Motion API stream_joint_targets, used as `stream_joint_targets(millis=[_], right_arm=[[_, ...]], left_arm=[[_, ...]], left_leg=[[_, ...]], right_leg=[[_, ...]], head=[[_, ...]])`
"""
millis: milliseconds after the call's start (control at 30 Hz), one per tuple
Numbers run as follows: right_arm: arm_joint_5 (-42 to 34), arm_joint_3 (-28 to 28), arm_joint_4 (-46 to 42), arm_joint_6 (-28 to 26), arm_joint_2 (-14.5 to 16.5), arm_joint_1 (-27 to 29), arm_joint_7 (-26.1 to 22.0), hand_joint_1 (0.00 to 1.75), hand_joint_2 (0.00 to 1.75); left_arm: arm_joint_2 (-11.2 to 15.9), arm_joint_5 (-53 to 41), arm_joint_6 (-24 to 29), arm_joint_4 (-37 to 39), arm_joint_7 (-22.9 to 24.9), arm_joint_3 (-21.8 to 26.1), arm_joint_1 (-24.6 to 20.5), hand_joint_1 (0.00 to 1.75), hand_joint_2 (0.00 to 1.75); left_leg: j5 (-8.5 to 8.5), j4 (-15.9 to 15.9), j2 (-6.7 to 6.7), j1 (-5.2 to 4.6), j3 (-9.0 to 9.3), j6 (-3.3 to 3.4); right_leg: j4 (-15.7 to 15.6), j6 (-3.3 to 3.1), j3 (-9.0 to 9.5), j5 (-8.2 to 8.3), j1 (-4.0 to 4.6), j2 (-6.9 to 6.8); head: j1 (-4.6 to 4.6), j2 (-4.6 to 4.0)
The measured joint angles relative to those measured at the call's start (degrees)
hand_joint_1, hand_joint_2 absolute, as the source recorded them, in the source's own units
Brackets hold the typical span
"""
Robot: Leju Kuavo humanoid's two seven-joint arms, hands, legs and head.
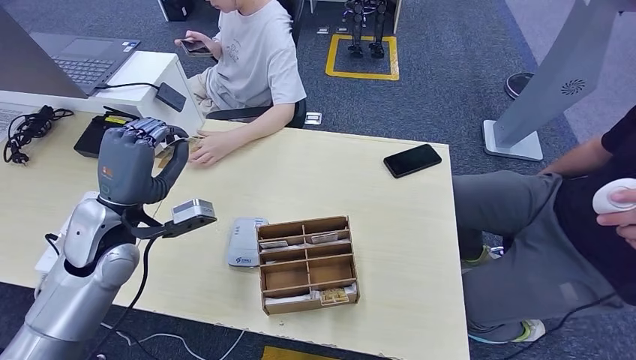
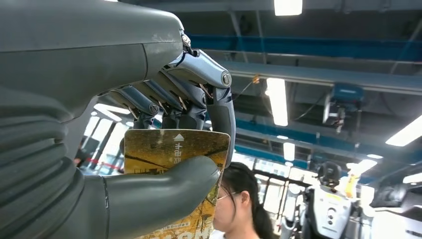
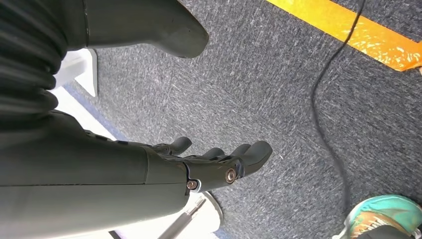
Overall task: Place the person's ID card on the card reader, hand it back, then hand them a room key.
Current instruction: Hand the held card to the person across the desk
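In the head view the left hand [image 1: 135,161] is raised over the far left part of the table [image 1: 375,187], and its grey back hides almost all of what it holds. The left wrist view shows it better: a yellow-brown card [image 2: 171,154] is pinched between the thick thumb and the darker fingers [image 2: 199,82], which are curled down onto its upper edge. The thumb covers the middle of the card, and the lower part is cut off by the picture edge, so the print cannot be read. Whether it is the ID card or a room key cannot be told.

Just beyond the left hand, a person's hand [image 1: 210,148] rests on the table.

The card reader [image 1: 244,241] lies flat near the middle of the table, touching the left side of a wooden box [image 1: 307,262] with compartments holding cards.

The right hand [image 3: 219,164] hangs over grey carpet with its fingers apart and nearly straight, holding nothing.
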Motion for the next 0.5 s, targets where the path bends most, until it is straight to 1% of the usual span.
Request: stream_joint_targets(millis=[233,267,300,333,367,400,433,467,500], right_arm=[[0.1,0.0,0.1,0.0,0.0,-0.1,0.0,0.00,1.75],[0.1,0.0,0.2,0.0,0.0,-0.1,0.0,0.00,1.75],[0.1,0.0,0.2,0.0,0.0,-0.2,0.0,0.00,1.75],[0.1,0.0,0.2,0.0,0.0,-0.2,0.1,0.00,1.75],[0.1,0.0,0.2,0.0,0.0,-0.2,0.1,0.00,1.75],[0.2,0.0,0.2,-0.1,0.0,-0.2,0.1,0.00,1.75],[0.2,0.0,0.2,-0.1,0.0,-0.2,0.2,0.00,1.75],[0.3,0.0,0.2,-0.1,0.0,-0.2,0.2,0.00,1.75],[0.4,0.0,0.2,-0.1,0.0,-0.3,0.1,0.00,1.75]], left_arm=[[0.4,-0.1,0.1,0.0,0.0,0.7,-0.1,1.45,1.75],[0.4,-0.4,0.2,0.0,0.2,0.7,-0.1,1.41,1.75],[0.4,-1.1,0.3,0.0,0.6,0.7,-0.1,1.17,1.75],[0.4,-2.9,0.9,0.0,1.4,0.7,-0.1,1.02,1.75],[0.3,-5.8,1.8,0.0,2.7,0.8,-0.1,0.94,1.75],[0.2,-9.7,3.1,0.2,4.4,1.0,-0.2,0.99,1.75],[0.1,-14.1,4.6,0.5,6.2,1.1,-0.4,1.30,1.75],[-0.2,-18.8,6.0,1.1,7.9,1.3,-0.7,1.51,1.75],[-0.7,-23.3,7.2,2.0,9.6,1.5,-1.1,1.67,1.75]], left_leg=[[0.00,0.0,0.00,0.00,0.01,0.00],[0.00,0.0,0.00,0.00,0.01,0.00],[0.00,0.0,0.00,0.00,0.01,0.00],[0.00,0.0,0.00,0.00,0.01,0.00],[0.00,0.0,0.00,0.00,0.01,0.00],[0.00,0.0,0.00,0.00,0.01,0.00],[0.00,0.0,0.00,0.00,0.01,0.00],[0.00,0.0,-0.01,0.00,0.01,0.00],[0.00,0.0,-0.01,0.00,0.00,0.00]], right_leg=[[0.0,0.02,0.00,0.01,0.00,0.00],[0.0,0.02,0.00,0.01,0.00,0.00],[0.0,0.02,0.00,0.01,0.00,0.00],[0.0,0.02,-0.01,0.01,0.00,0.00],[0.0,0.02,-0.01,0.01,0.00,0.01],[0.0,0.02,-0.02,0.01,0.00,0.01],[0.0,0.02,-0.02,0.01,0.00,0.01],[0.0,0.02,-0.03,0.01,0.00,0.00],[0.0,0.02,-0.02,0.01,0.00,0.00]], head=[[-0.02,0.00],[-0.02,0.00],[-0.02,0.00],[-0.02,0.00],[-0.02,0.00],[-0.02,0.00],[-0.02,0.00],[-0.01,0.00],[-0.01,0.00]])
